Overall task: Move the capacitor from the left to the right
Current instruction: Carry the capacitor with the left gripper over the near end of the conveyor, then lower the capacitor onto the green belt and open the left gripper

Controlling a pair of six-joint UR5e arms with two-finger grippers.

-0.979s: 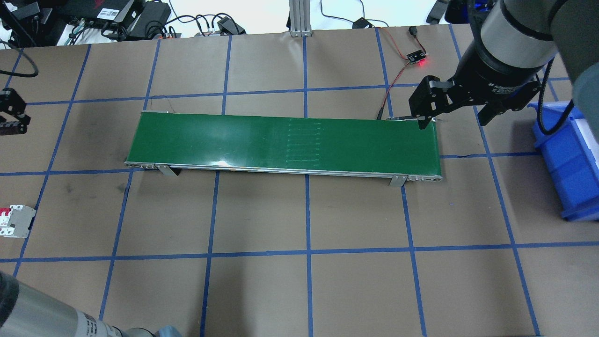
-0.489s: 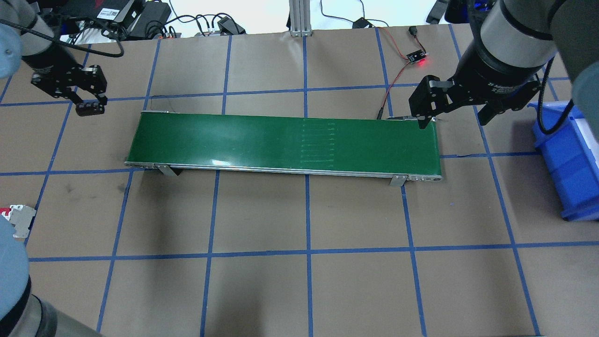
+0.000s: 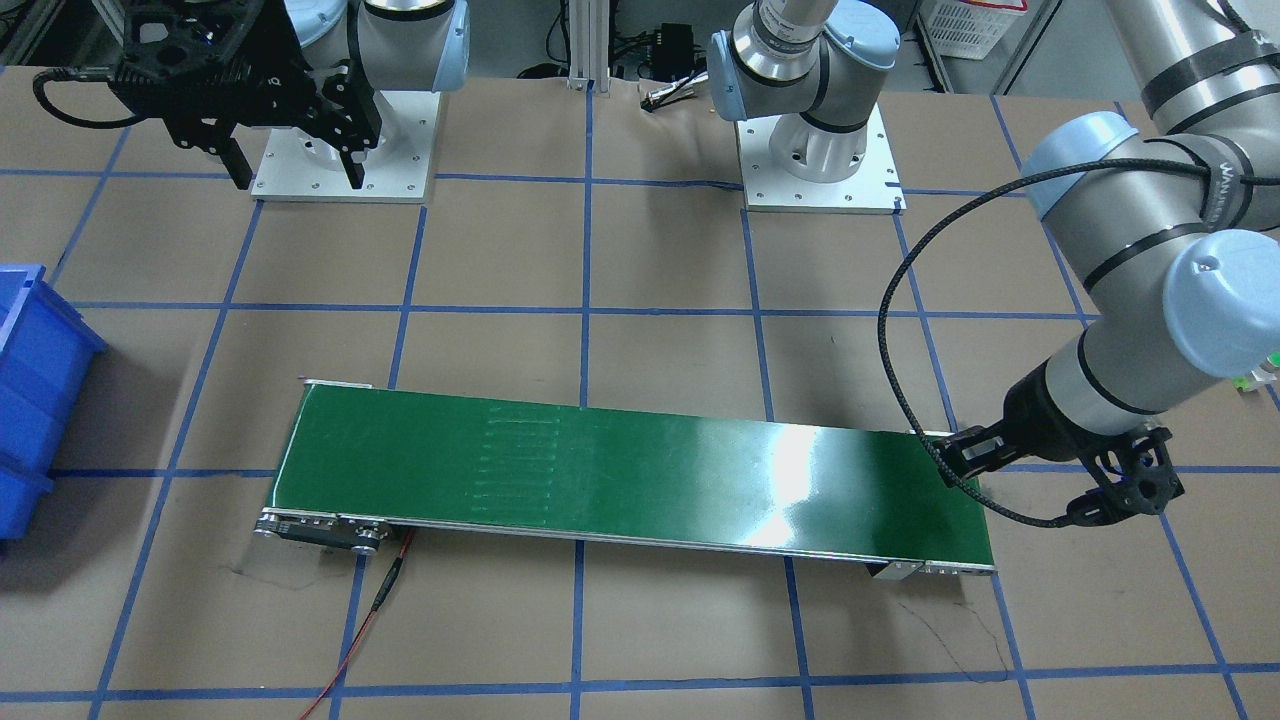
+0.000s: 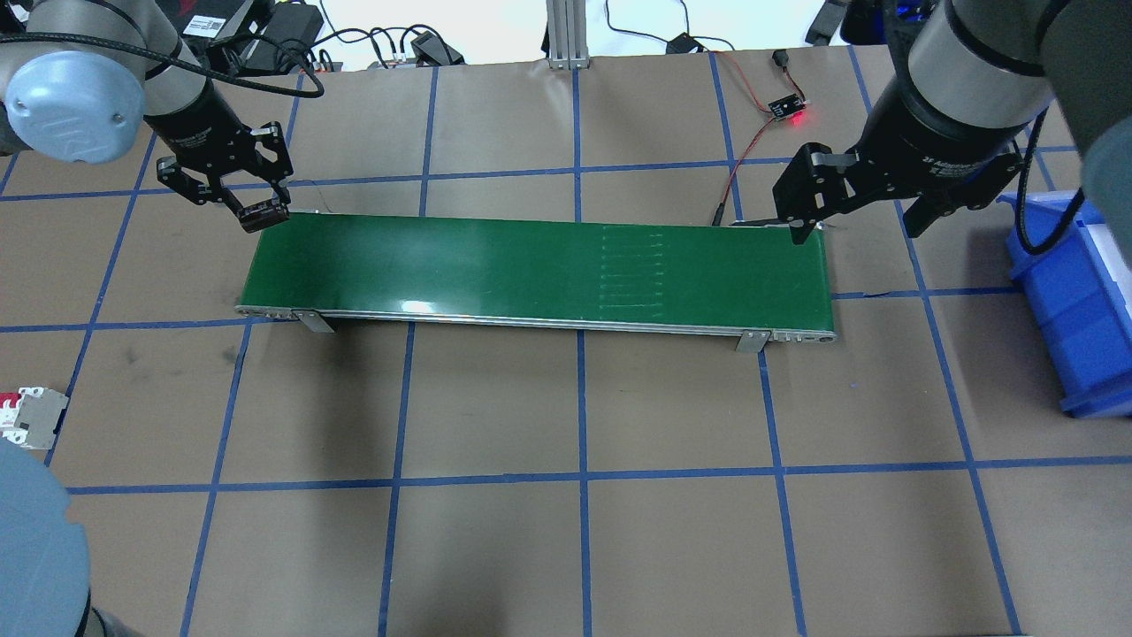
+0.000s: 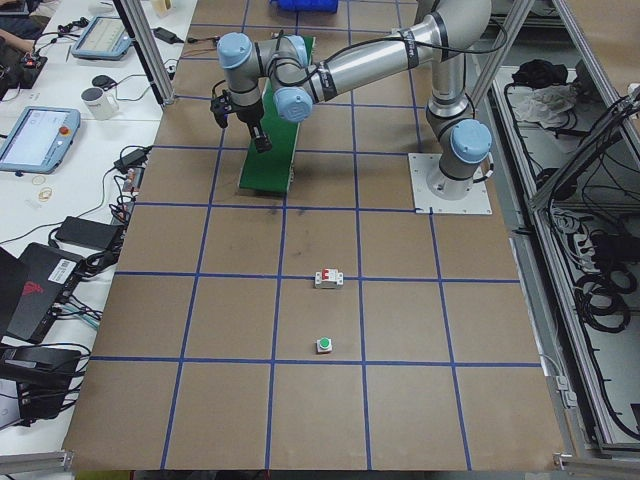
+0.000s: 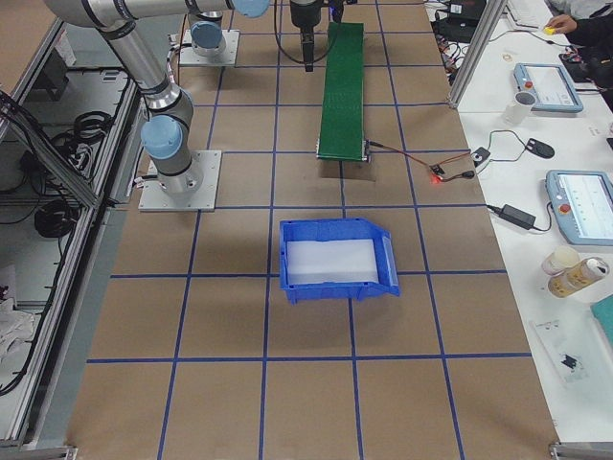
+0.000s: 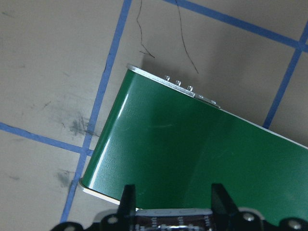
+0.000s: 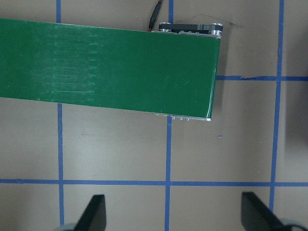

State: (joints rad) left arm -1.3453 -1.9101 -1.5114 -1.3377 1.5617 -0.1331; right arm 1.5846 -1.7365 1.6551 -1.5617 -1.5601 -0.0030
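The capacitor [image 4: 266, 216] is a small dark oblong piece held between the fingers of my left gripper [image 4: 261, 211]. It hangs over the far left corner of the green conveyor belt [image 4: 531, 265]. In the left wrist view the capacitor [image 7: 171, 212] shows as a strip with a row of small spots between the two fingers [image 7: 127, 201], above the belt's end [image 7: 192, 154]. My right gripper [image 4: 856, 221] is wide open and empty above the belt's far right corner; its fingers [image 8: 94, 211] frame bare table just off the belt [image 8: 110, 67].
A blue bin [image 4: 1079, 301] stands on the table beyond the belt's right end. A white block with red switches [image 4: 26, 416] lies at the left edge, with a small green-capped piece [image 5: 324, 345] beyond it. A small board with a red light [image 4: 787, 109] and wires lies behind the belt.
My left arm has swung in from the left edge to the belt's far left corner with the capacitor in its fingers. The belt's seam marks have shifted right. The right arm has not moved.
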